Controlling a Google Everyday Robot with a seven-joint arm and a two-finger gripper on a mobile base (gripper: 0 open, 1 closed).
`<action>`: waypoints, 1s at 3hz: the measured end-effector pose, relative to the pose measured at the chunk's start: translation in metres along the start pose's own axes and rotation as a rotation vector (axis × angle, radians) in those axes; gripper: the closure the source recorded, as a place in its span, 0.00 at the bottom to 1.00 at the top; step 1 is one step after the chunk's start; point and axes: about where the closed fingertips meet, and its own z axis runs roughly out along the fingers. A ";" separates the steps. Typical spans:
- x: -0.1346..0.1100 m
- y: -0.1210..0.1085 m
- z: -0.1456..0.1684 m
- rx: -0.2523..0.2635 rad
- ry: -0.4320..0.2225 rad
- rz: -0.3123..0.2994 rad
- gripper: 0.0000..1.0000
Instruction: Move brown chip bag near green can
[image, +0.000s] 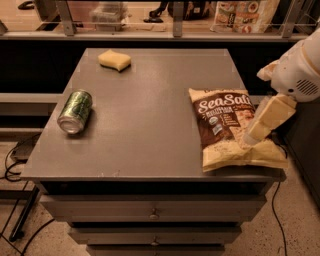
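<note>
The brown chip bag (227, 127) lies flat at the table's front right corner, with a dark brown centre, white "Sea Salt" lettering and pale yellow edges. Its lower edge reaches the table's front edge. The green can (75, 111) lies on its side at the table's left, far from the bag. My gripper (251, 138) comes in from the right on a white arm (299, 70). Its pale yellow tip is above the bag's lower right part and does not touch it.
A small yellow sponge (114, 59) lies at the back left of the grey table (150, 125). The table has drawers below its front edge. A shelf with packaged goods (245, 15) runs behind. Cables lie on the floor at the left.
</note>
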 end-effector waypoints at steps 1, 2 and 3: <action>0.013 0.006 0.032 -0.031 0.086 0.027 0.00; 0.027 0.015 0.057 -0.068 0.146 0.061 0.00; 0.035 0.023 0.072 -0.099 0.167 0.085 0.15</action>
